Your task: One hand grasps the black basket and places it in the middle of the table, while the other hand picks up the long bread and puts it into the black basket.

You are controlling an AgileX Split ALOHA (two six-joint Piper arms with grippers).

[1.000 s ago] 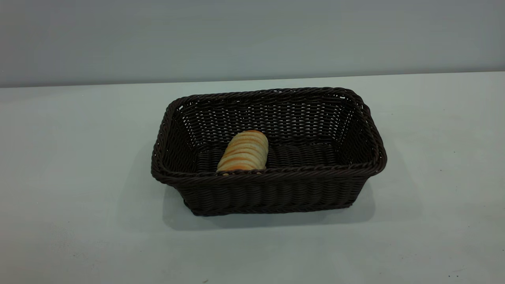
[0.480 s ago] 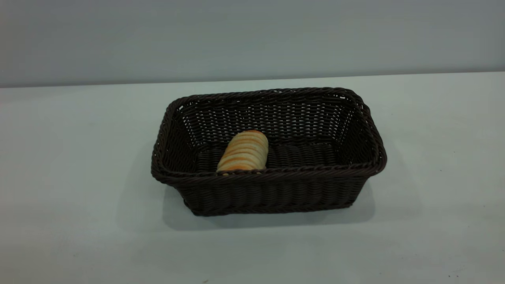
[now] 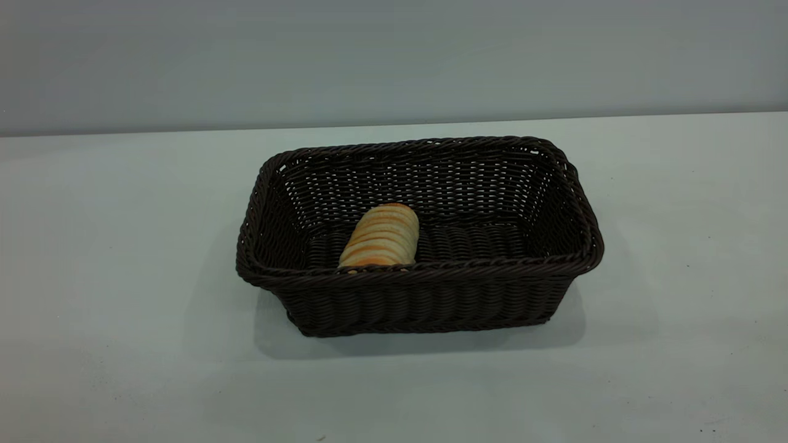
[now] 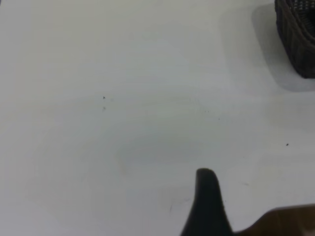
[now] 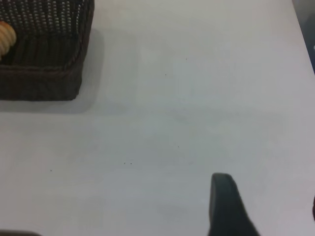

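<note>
The black basket stands in the middle of the table. The long bread lies inside it, left of centre, leaning on the front wall. Neither arm shows in the exterior view. My left gripper hovers over bare table, open and empty, with a corner of the basket far off. My right gripper also hovers over bare table, open and empty. The right wrist view shows a basket corner with the tip of the bread inside.
A plain grey wall rises behind the table's far edge. Tiny dark specks dot the table surface. The table's edge shows at one corner of the right wrist view.
</note>
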